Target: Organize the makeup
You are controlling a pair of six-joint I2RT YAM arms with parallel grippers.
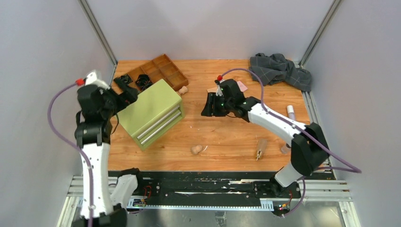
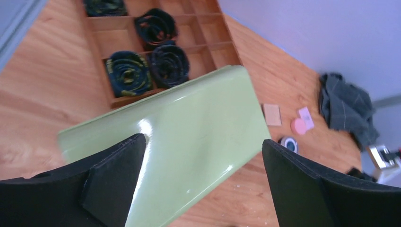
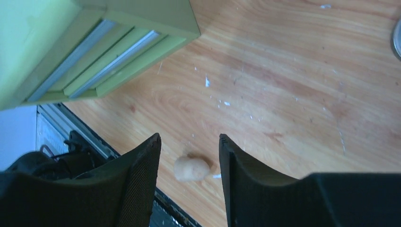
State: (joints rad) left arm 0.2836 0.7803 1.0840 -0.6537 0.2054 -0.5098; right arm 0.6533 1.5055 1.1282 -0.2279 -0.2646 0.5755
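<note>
My left gripper (image 1: 126,92) is open and empty above the back left corner of the green drawer box (image 1: 151,113); its wrist view (image 2: 203,179) looks down on the box's top (image 2: 179,142). Beyond the box lie a tan square pad (image 2: 272,114), pink disc (image 2: 298,126), pink square pad (image 2: 306,116) and round black-silver compact (image 2: 288,143). My right gripper (image 1: 208,105) is open and empty above mid-table. Its wrist view (image 3: 189,139) shows a beige sponge (image 3: 191,169) on the wood far below, between the fingers. That sponge (image 1: 196,149) lies near the front edge.
A wooden divided tray (image 1: 161,71) with black coiled items stands at the back left. A grey checked cloth (image 1: 280,68) lies at the back right. A brownish tube (image 1: 260,147) and a white-pink tube (image 1: 290,111) lie on the right. Another beige sponge (image 1: 183,90) lies by the tray.
</note>
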